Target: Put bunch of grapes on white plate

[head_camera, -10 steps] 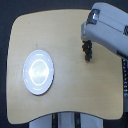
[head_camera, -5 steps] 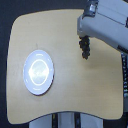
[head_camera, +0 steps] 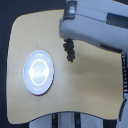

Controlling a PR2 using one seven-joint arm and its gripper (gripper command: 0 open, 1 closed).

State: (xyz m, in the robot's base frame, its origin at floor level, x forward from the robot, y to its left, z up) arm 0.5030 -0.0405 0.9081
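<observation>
A dark purple-black bunch of grapes (head_camera: 70, 52) hangs lengthwise under the arm, above the wooden table (head_camera: 90, 87). My gripper (head_camera: 67, 42) is shut on its top end, though the grey-white arm body hides most of the fingers. The round glossy white plate (head_camera: 39, 71) lies on the table at the exterior view's left. It holds nothing and gleams under the light. The grapes hang to the right of the plate's rim and a little farther back, apart from it.
The bulky arm (head_camera: 100, 27) covers the table's upper right part. A dark strip with pale marks (head_camera: 124, 75) runs along the table's right edge. Dark floor surrounds the tabletop, and a pale stand shows below its front edge (head_camera: 65, 120).
The arm has moved toward the exterior view's left with the grapes hanging from it, bringing the bunch closer to the plate. The plate has not moved.
</observation>
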